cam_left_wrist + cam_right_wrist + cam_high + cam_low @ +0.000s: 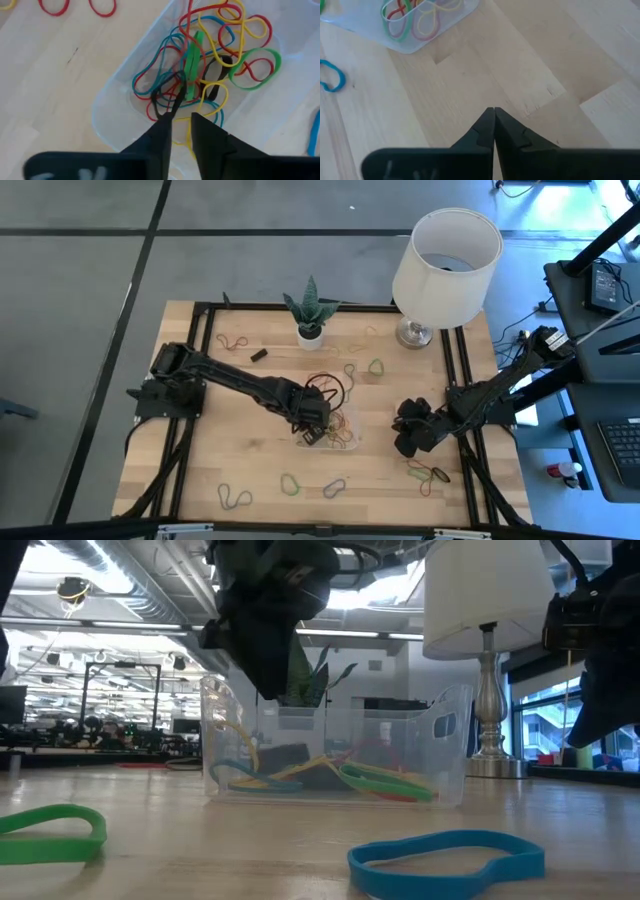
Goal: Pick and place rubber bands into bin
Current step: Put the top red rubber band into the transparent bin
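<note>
Now the left gripper [181, 119] hangs over the bin [107, 120], a small clear box in the middle of the bench [250, 470]. Its jaws are a little apart, with nothing pinched between them. A green band [192, 55] and a black loop [167, 92] lie just past the tips, on top of the tangled rubber bands [220, 50] in the bin. More bands lie loose on the bench. The right gripper [494, 114] waits off to the bin's right side, above bare wood, jaws pressed together.
</note>
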Motion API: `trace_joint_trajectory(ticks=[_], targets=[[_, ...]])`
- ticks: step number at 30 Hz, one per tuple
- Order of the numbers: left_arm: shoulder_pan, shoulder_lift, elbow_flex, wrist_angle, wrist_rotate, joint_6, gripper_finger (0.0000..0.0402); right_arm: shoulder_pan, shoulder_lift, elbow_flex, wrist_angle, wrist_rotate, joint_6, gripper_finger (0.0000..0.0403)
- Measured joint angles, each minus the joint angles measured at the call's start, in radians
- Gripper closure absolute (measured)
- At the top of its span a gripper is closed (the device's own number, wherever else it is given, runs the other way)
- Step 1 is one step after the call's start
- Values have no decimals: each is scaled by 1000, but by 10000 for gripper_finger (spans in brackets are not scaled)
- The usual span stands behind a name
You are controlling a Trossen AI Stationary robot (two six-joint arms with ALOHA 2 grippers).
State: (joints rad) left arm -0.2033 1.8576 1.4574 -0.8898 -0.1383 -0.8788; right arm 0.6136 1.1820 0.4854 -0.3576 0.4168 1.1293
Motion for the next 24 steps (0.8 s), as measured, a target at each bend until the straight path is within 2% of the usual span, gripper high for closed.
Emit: trace_joint_trajectory(ticks=[6,8,13,15,19,24], targets=[[12,-40,0,-21,-14,75,308,0,0,0,3,1,-8,389],[21,-69,0,-35,-73,99,310,0,0,0,4,1,-8,389],[38,-174,0,-114,-317,204,318,-1,0,0,11,2,6,389],[60,-215,0,-169,-357,244,318,-2,0,0,12,10,41,389],[150,-311,-67,-202,-379,328,312,-3,0,0,24,54,76,389],[299,-464,-275,-96,-270,457,309,-14,1,0,26,95,170,389]])
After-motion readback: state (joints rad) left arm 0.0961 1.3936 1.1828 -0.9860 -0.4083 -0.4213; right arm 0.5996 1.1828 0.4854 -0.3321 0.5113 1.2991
